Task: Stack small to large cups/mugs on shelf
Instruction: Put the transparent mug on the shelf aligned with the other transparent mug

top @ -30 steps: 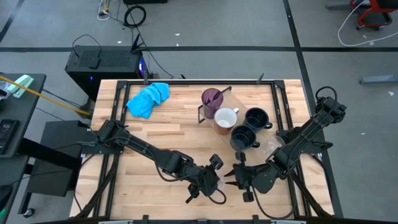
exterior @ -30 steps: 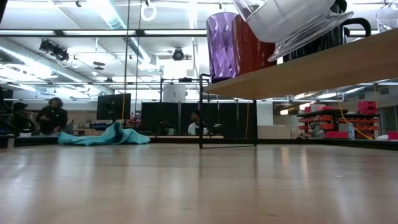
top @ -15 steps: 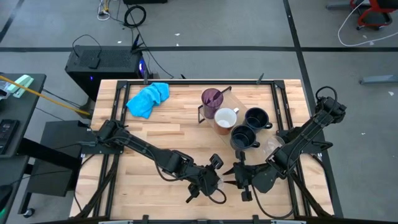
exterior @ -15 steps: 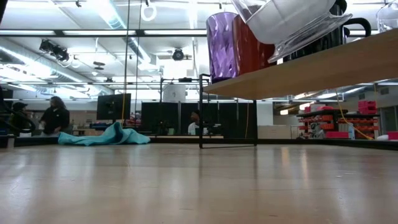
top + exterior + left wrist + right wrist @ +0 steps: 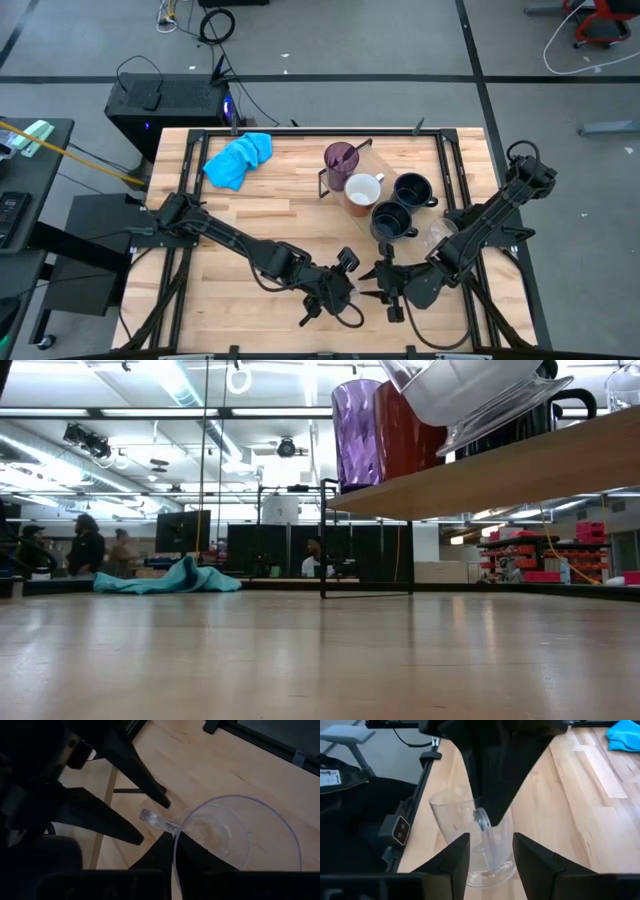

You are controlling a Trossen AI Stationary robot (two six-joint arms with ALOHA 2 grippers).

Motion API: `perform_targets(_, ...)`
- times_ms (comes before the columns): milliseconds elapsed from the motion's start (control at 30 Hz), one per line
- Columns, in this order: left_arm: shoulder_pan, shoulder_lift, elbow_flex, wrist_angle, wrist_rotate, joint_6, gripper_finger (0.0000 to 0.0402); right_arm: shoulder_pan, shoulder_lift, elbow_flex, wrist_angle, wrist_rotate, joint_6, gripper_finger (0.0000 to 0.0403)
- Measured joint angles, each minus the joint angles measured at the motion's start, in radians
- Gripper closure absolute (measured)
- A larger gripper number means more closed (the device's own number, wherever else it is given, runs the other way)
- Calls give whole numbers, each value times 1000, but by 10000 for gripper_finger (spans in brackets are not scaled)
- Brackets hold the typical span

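Clear glass [image 5: 472, 840] pinched at rim by left pincer [image 5: 350, 290]; right pincer [image 5: 372, 285] parted just short of glass's handle.

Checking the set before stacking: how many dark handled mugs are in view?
2. One dark mug sits right of the white mug; the other dark mug sits just nearer the arms. None looks hidden.

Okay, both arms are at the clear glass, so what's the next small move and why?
Probably move the right hand in to close on the glass's handle. Its fingers stand apart just short of the clear glass, facing its handle, while the left hand pinches the glass's rim, so the right hand could then take it by the handle.
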Motion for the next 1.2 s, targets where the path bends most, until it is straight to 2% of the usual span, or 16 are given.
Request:
perform_targets(233,0,0,0,18,-1,8,388,0,0,-6,2,0,-1,275)
perform_targets(700,2,0,0,23,-18,6,381,0,0,-6,3,-1,-11,373)
perform_targets(967,2,0,0,18,-23,-1,367,0,0,-6,2,-11,-7,374)
perform_targets(1067,1,0,-1,24,-54,-30,362,0,0,-6,1,-15,-7,374)
perform_targets(1200,1,-5,-1,32,-78,-56,318,1,-15,-6,-22,-43,2,374)
